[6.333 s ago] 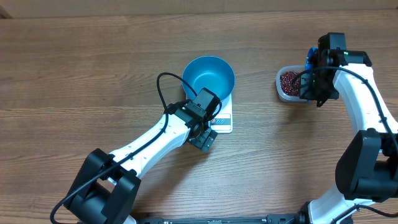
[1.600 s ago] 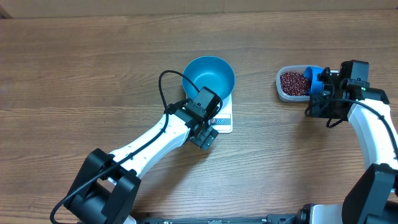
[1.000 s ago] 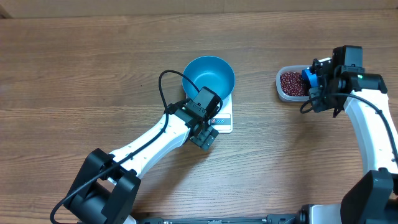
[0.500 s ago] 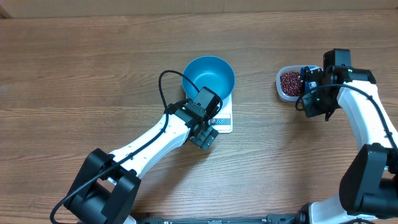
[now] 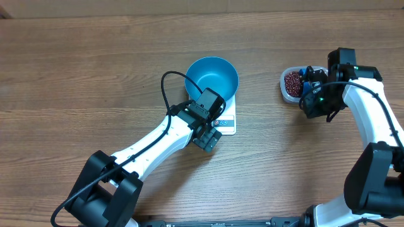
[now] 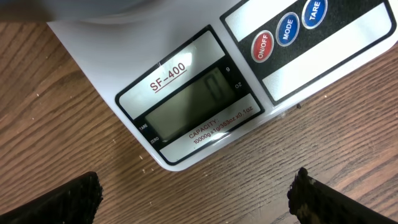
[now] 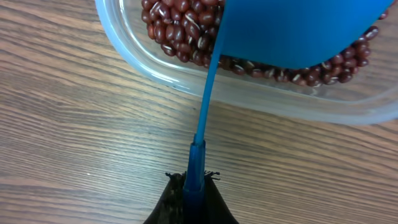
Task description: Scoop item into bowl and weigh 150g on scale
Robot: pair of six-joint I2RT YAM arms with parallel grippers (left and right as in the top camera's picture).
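left jaws: you have them released, spread wide, just above the scale (image 6: 205, 93) display | right jaws: clenched on your blue scoop (image 7: 292, 31) handle, scoop over beans (image 7: 180, 28) in clear tub (image 7: 261, 99) | bowl (image 5: 212, 77): sits on scale, well apart from tub, on worktop (image 5: 95, 63)

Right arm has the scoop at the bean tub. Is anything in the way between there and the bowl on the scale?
Nothing visible. From the scoop at the tub to the bowl there is only bare table. The left gripper hangs open over the display end of the scale, off that line.
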